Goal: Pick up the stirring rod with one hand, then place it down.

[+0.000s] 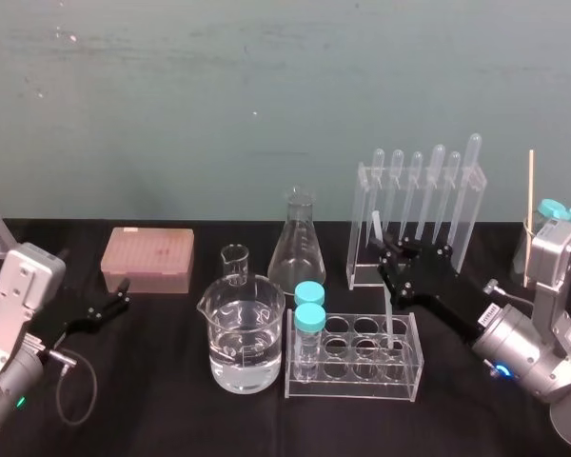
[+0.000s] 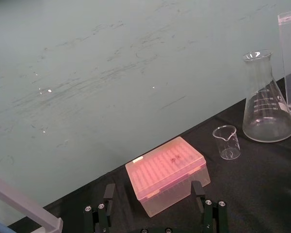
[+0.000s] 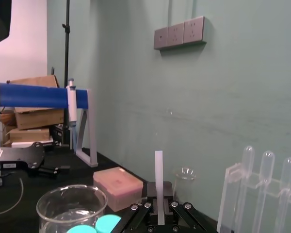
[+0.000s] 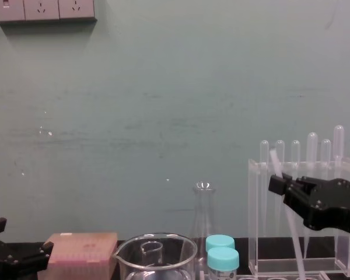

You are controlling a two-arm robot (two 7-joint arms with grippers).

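Note:
The stirring rod [image 1: 382, 276] is a thin whitish stick held nearly upright, tilted a little, between the jaws of my right gripper [image 1: 388, 255]. That gripper is shut on it at mid-length, just in front of the clear pipette stand [image 1: 366, 228]. The rod's lower end reaches down to the right-hand holes of the clear tube rack [image 1: 411, 371]; whether it is inside a hole I cannot tell. From the side, the rod [image 4: 291, 233] slants through the right gripper [image 4: 278, 182]. In the right wrist view the rod [image 3: 158, 170] stands up from the gripper [image 3: 158, 194]. My left gripper [image 1: 109, 307] rests open at the far left, nothing between its fingers [image 2: 109, 193].
A water-filled beaker [image 1: 243, 338], a small beaker [image 1: 234, 262] and a conical flask [image 1: 298, 243] stand mid-table. Two teal-capped tubes [image 1: 309, 319] sit in the rack's left end. A pink tip box [image 1: 147, 259] lies back left. A wooden stick [image 1: 530, 214] stands at the far right.

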